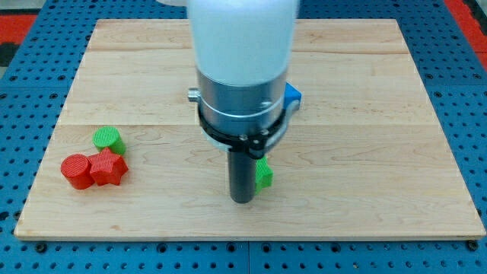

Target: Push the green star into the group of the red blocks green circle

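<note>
The green star (263,173) lies at the lower middle of the wooden board (365,152), mostly hidden behind my rod. My tip (243,200) touches the board just left of and slightly below the star, close against it. Far to the view's left sits the group: a green circle (107,139) at the top, a red round block (75,170) below left, and a red star-like block (108,168) beside it, all touching.
A blue block (293,96) peeks out from behind the arm's grey and white body at the view's right of it. A blue perforated table surrounds the board.
</note>
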Controlling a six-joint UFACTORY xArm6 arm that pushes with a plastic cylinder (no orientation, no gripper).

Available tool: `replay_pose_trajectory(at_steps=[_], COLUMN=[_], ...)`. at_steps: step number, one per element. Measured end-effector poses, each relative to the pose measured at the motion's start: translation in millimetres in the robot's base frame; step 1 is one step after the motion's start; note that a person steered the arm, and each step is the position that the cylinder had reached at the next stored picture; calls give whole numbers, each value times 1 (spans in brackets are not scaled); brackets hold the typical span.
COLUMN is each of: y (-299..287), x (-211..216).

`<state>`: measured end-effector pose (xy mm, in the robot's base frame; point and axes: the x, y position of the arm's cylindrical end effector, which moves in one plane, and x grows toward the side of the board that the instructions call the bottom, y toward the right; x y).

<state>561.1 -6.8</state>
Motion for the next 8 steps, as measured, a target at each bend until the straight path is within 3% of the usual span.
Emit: replay_pose_trajectory(at_steps=[1,2,3,4,5,6,8], y=[72,78,7,-31,20,-52,-139], x=[3,-26,-24,7,13,22,-22])
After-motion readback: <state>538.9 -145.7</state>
